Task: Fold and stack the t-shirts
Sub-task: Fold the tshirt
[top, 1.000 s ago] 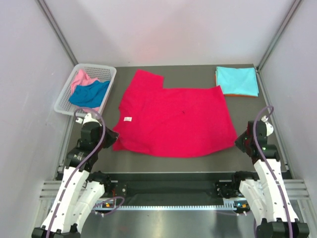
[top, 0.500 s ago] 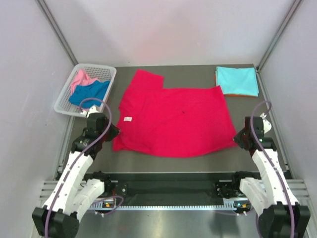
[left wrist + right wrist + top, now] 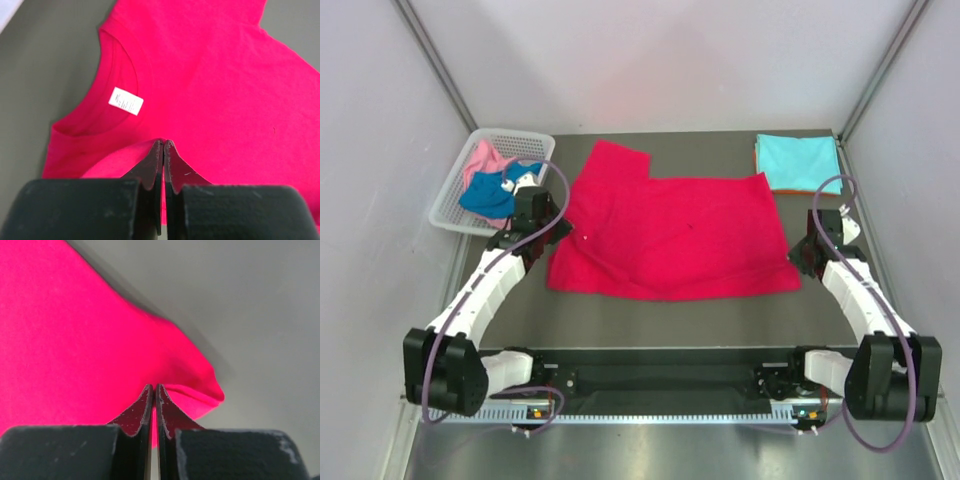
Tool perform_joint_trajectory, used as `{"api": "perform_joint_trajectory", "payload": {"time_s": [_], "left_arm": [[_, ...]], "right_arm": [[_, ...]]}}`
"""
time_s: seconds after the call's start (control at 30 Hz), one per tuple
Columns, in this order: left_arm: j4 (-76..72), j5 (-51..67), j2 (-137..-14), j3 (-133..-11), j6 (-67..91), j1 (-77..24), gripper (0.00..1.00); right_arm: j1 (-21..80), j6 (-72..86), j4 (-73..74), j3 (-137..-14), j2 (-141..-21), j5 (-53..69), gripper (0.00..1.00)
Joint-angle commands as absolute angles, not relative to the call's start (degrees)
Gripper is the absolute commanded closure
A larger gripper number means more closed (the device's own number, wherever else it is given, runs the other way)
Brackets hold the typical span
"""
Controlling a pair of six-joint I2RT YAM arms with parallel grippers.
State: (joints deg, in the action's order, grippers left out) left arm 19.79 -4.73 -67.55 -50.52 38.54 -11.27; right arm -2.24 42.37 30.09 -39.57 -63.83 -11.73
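Mid-fold | left gripper (image 3: 163, 142) and right gripper (image 3: 153, 387) clamped on crimson t-shirt (image 3: 680, 235) near edge | carry both ends level, taut, in step

Enclosure: three pale, plain wall panels: back wall (image 3: 660, 60), left wall (image 3: 370, 150), right wall (image 3: 930, 150). Grey aluminium posts (image 3: 435, 65) run up both rear corners. Table (image 3: 700, 145) has a dark grey-olive matte top, square to the walls. Black rail (image 3: 660, 380) along the near edge, brushed metal sheet (image 3: 660, 450) in front of it. Light is even and diffuse, shadows soft. Faint pinkish patch low on the back wall, possibly a reflection.
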Motion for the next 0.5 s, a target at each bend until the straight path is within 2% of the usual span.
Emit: {"api": "perform_joint_trajectory", "payload": {"time_s": [0.0,0.27,0.47], "left_arm": [[13.1,-7.4,-68.9,-54.0,36.8,-11.2,1.00],[12.9,-13.3,-75.4,-58.5,35.5,-10.5,1.00],[9.9,-12.7,-78.0,-59.8,35.2,-8.4,1.00]], "right_arm": [[-3.3,40.8,25.2,-43.9,-67.1,-13.5,1.00],[-3.7,40.4,24.2,-46.1,-72.7,-14.9,1.00],[-3.8,40.5,23.7,-45.3,-73.5,-16.9,1.00]]}}
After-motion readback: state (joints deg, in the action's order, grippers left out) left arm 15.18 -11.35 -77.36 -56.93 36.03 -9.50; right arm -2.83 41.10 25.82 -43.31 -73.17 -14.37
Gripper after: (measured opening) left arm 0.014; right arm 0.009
